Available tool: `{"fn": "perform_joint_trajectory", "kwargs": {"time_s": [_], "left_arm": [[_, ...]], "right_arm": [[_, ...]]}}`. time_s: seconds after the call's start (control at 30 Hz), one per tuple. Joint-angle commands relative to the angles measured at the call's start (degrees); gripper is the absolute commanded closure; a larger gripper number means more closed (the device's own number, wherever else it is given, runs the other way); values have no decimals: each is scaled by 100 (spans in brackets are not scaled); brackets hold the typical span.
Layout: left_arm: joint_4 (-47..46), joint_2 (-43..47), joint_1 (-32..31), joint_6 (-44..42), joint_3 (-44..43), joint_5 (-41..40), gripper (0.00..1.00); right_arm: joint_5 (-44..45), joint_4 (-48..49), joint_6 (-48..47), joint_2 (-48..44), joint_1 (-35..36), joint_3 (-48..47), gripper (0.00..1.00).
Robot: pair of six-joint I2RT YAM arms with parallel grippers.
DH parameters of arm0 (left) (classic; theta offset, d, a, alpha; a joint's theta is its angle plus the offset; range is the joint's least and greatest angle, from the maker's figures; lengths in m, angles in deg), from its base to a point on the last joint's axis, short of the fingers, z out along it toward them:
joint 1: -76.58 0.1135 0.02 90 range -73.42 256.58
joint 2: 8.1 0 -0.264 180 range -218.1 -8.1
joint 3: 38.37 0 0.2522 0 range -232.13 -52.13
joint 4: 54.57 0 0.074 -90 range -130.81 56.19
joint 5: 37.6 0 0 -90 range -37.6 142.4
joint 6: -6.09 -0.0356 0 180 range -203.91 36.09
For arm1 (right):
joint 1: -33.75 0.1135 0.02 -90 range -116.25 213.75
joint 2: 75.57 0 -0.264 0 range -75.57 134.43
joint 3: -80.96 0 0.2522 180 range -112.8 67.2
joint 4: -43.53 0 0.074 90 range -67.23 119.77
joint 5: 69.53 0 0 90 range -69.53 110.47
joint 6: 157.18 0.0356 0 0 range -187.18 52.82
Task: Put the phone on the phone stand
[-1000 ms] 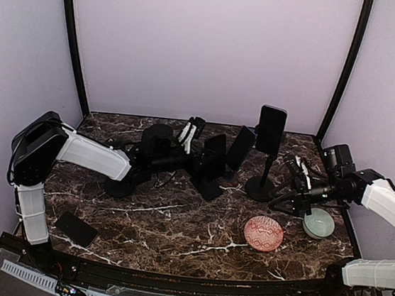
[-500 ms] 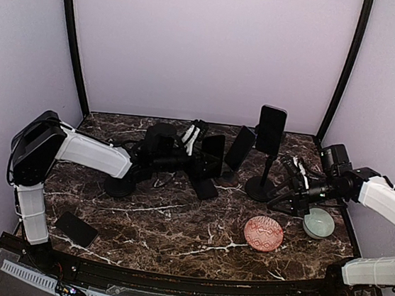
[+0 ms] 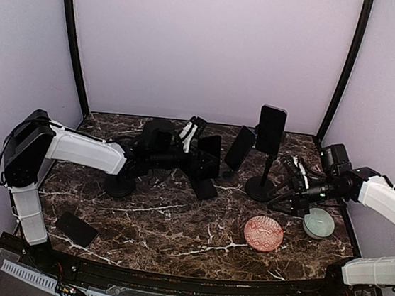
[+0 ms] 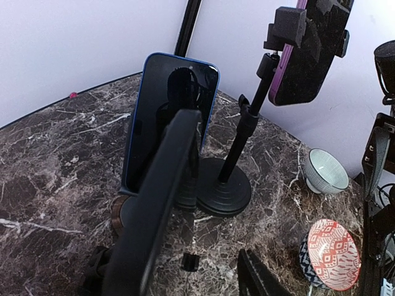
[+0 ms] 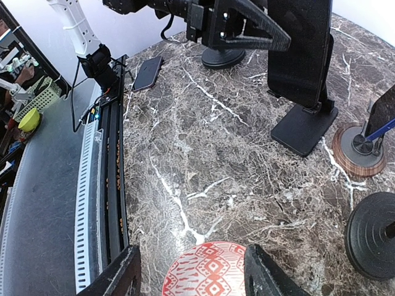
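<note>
A black phone [image 3: 210, 151] stands upright on a black stand [image 3: 205, 189] at mid table. In the left wrist view the phone [image 4: 154, 216] runs edge-on along the left side of the frame. My left gripper [image 3: 199, 142] is right beside it and open. One finger [image 4: 259, 277] shows well apart from the phone; the other is hidden. In the right wrist view the phone [image 5: 299, 55] stands on its stand [image 5: 302, 129] with the left gripper [image 5: 247, 28] at its side. My right gripper [image 3: 282, 198] is open and empty above the red bowl [image 5: 216, 271].
A blue phone [image 3: 240, 147] leans on a round wooden stand [image 4: 123, 213]. A purple phone [image 3: 271, 128] is clamped on a tall pole stand [image 3: 260, 189]. Another phone [image 3: 76, 228] lies flat front left. A red bowl [image 3: 263, 233] and a pale bowl [image 3: 319, 222] sit at the right.
My left gripper has opened, and the black phone on its stand has shifted slightly left. My right gripper has barely moved.
</note>
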Motion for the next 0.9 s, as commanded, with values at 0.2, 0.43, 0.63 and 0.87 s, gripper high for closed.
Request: {"fn": "perform_joint_trajectory", "kwargs": {"time_s": [0.2,0.43,0.63,0.87], "left_arm": [[479,621,49,-598,-353,-189,51],[842,765,57,-1065,-644,-997,40],[1058,823,79,-1213,-643,-1325,33],[2025,1382,62,-756,-519,-2027,28]], "right_arm": [[-99,80,-63,79,-11,-152,43],[-90,77,-60,106,-15,-174,43],[-90,86,-53,112,-9,-165,43],[-26,84,-25,60,-15,-177,43]]}}
